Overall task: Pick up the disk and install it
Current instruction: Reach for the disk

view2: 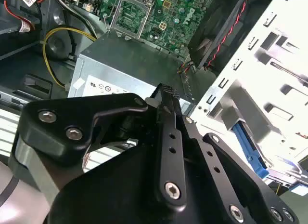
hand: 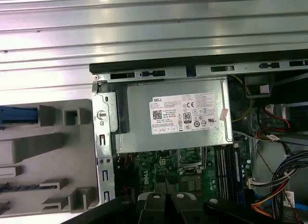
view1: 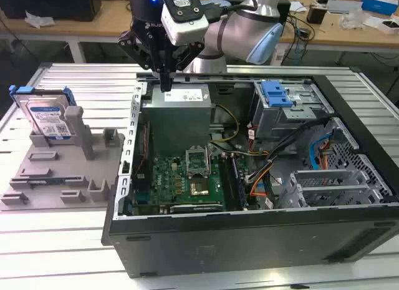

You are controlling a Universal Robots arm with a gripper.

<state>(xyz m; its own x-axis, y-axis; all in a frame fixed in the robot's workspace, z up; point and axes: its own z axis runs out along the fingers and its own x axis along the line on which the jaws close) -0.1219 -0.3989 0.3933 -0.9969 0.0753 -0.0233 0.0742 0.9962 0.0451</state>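
The disk (view1: 48, 115), silver with a blue-and-white label and a blue carrier frame, stands upright in a grey holder (view1: 62, 178) at the exterior view's left, outside the computer case. Its blue edge (hand: 19, 114) shows in the first wrist view. My gripper (view1: 165, 84) hangs over the back left corner of the open case (view1: 249, 240), just above the grey power supply (view1: 177, 112). Its fingers are shut together with nothing between them, as the second wrist view shows of the gripper (view2: 168, 93). The gripper is well apart from the disk.
Inside the case lie a green motherboard (view1: 181, 178), bundles of cables (view1: 293, 146) and a metal drive cage with a blue latch (view1: 275, 93). The power supply (hand: 187, 113) sits directly below the wrist. Ribbed metal tabletop (view1: 75, 78) surrounds the case.
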